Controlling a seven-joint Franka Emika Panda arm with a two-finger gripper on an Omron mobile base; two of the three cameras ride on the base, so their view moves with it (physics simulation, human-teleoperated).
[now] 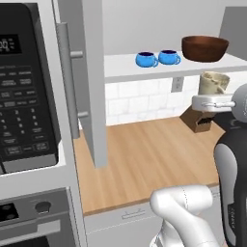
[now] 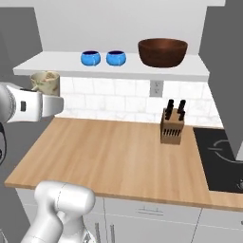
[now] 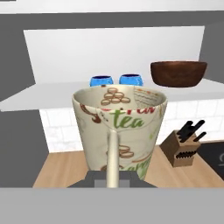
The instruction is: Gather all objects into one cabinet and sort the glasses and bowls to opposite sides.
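We are in a kitchen. We see a microwave (image 1: 26, 87) with an oven (image 1: 29, 217) under it, a wooden surface (image 2: 118, 152) with a knife block (image 2: 172, 124) on it, and a black stove top (image 2: 220, 159). White tiles (image 2: 109, 102) cover the wall, and a bowl (image 2: 162, 51) and blue cups (image 2: 103, 58) sit on a cabinet shelf (image 2: 114, 70).

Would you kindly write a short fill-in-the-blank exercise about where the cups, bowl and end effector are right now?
1. The end effector holds the cream printed tumbler by its ____.
2. The two bright blue cups stand on the white cabinet shelf, to the ____ of the dark brown wooden bowl in the right base view.
3. The wooden knife block stands on the ____ countertop.

Missing words: handle; left; wooden
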